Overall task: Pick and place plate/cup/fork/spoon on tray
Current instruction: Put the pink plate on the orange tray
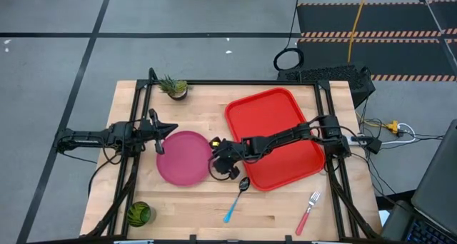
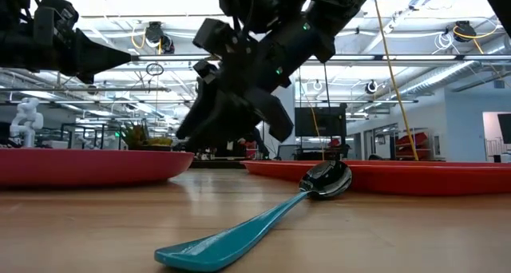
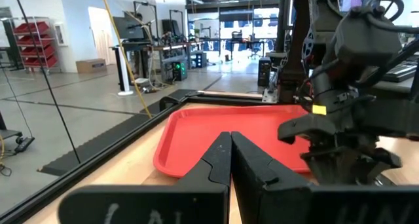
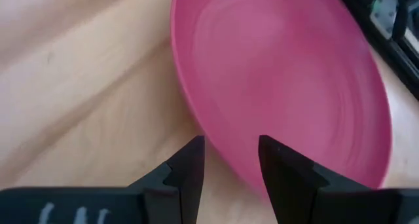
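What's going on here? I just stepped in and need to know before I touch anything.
The robot is clearing tableware onto the red tray, which holds nothing yet. The right gripper has reached across to the pink plate, its fingers open and straddling the plate's rim. The left gripper waits shut at the plate's far-left edge. The blue-handled spoon and red-handled fork lie on the table in front of the tray, and the green cup stands at the front left corner.

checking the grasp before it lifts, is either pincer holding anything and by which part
Nothing is held yet. The right pincer is open, its fingers straddling the plate at its rim, not closed on it. The left pincer is shut on nothing, beside the plate.
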